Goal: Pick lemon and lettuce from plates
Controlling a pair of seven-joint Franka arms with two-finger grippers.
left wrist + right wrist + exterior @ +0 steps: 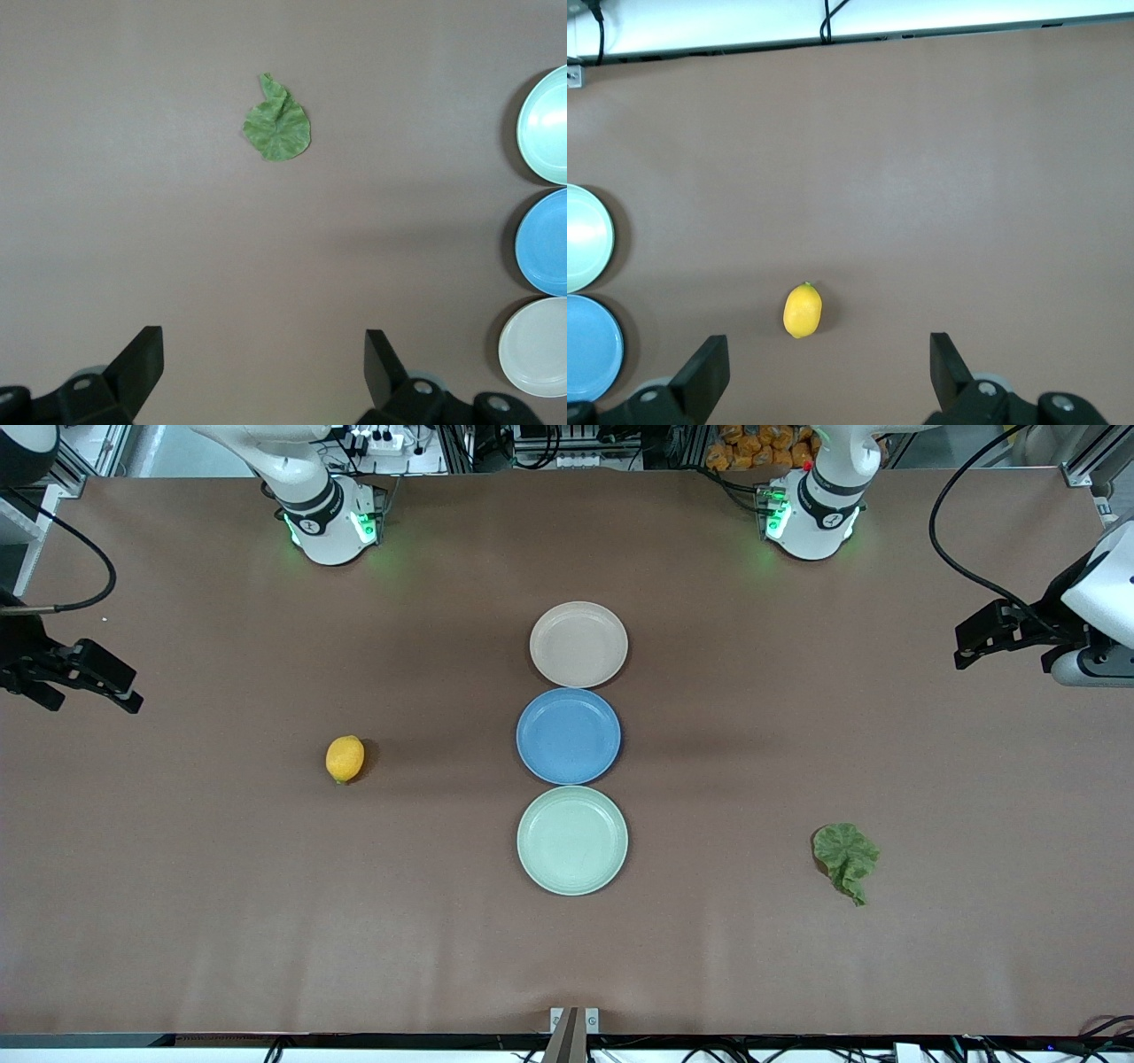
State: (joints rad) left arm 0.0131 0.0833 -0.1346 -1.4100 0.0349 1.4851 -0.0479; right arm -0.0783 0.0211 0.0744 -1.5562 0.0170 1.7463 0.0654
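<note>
Your left gripper (261, 372) hung over the bare tabletop at the left arm's end of the table, its fingers (142, 359) spread wide and holding nothing. The lettuce (278, 127) lay flat on the table well out ahead of those fingertips, apart from them and roughly in line with the gap between them. In the front view the lettuce (847, 858) sat on the brown table surface (221, 903), not on any plate, toward the left arm's end and about level with the mint green plate (572, 840).

Your right gripper (828, 372) hung over the right arm's end of the table, fingers (709, 363) likewise wide apart and empty. The lemon (803, 310) lay just ahead of the fingertips, within the span between them and closer to one finger, touching neither. In the front view the lemon (345, 758) rested on the table beside the blue plate (569, 735), well apart from it.

Three plates stood in a row at mid-table, rims nearly touching: the beige-pink plate (578, 644) farthest from the front camera, the blue one between, the mint green one nearest. All three were empty. Cables and metal framing ran along the table's edge by the arm bases.
</note>
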